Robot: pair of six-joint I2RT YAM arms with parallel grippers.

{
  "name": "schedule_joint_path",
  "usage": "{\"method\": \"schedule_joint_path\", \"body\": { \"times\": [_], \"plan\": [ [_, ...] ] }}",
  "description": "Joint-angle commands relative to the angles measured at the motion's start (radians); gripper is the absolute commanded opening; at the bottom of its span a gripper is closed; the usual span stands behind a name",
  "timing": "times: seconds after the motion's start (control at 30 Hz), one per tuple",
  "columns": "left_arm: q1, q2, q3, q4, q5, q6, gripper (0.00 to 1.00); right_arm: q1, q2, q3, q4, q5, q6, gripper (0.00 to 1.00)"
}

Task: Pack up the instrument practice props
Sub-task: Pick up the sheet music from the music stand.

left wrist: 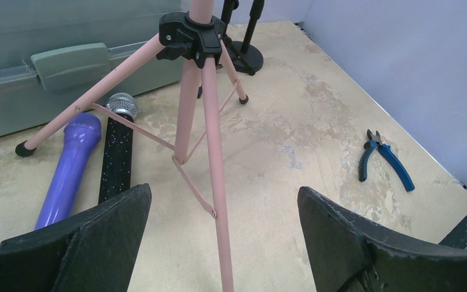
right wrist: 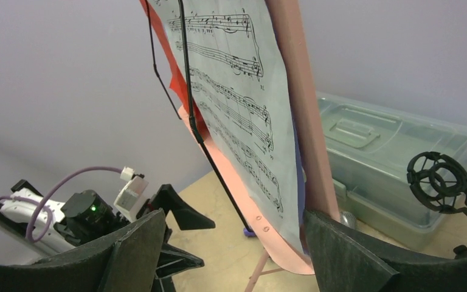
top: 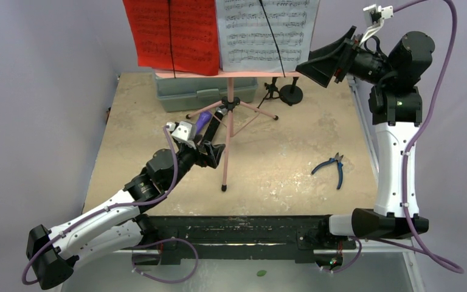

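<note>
While the white sheet-music page (top: 267,33) sat on the pink tripod (top: 228,121) at upper centre, the right pincer (top: 322,64) gaped empty near it and would best pinch only its edge. The left pincer (top: 214,153), equally wide and empty, hovered by a tripod leg over the mottled tabletop (top: 280,182), lilac walls (top: 48,91) around.

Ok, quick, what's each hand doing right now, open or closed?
Left hand: open, facing the pink tripod, holding nothing.
Right hand: open, holding nothing.
</note>
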Motion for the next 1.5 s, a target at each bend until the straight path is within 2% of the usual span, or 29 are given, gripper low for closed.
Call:
{"method": "schedule_joint_path", "body": {
  "times": [0.0,0.07,0.17,0.37,0.83,1.13,1.33,1.47],
  "plan": [
    [-0.001,-0.013,-0.001,0.020,-0.008,-0.011,0.90,0.023,-0.022,-0.005,0.060,-0.055,0.021,0.82],
    [-0.001,-0.013,-0.001,0.021,-0.008,-0.011,0.90,0.028,-0.025,0.001,0.064,-0.067,0.016,0.76],
    [-0.002,-0.009,0.002,0.021,-0.008,-0.012,0.90,0.028,-0.024,0.011,0.070,-0.076,0.016,0.62],
    [-0.001,-0.006,0.005,0.020,-0.005,-0.012,0.90,0.028,-0.011,0.039,0.095,-0.095,0.031,0.47],
    [-0.001,-0.011,0.006,0.014,-0.011,-0.008,0.91,0.027,-0.007,0.072,0.126,-0.123,0.056,0.46],
    [-0.002,-0.010,0.008,0.011,-0.008,-0.015,0.91,0.034,0.052,0.100,0.122,-0.056,0.061,0.51],
    [-0.001,-0.021,0.008,-0.004,-0.014,-0.019,0.91,0.054,0.090,0.163,0.098,-0.029,0.022,0.46],
    [-0.002,-0.020,0.012,-0.008,-0.016,-0.021,0.91,0.080,0.119,0.227,0.089,-0.012,-0.001,0.33]
  ]
}}
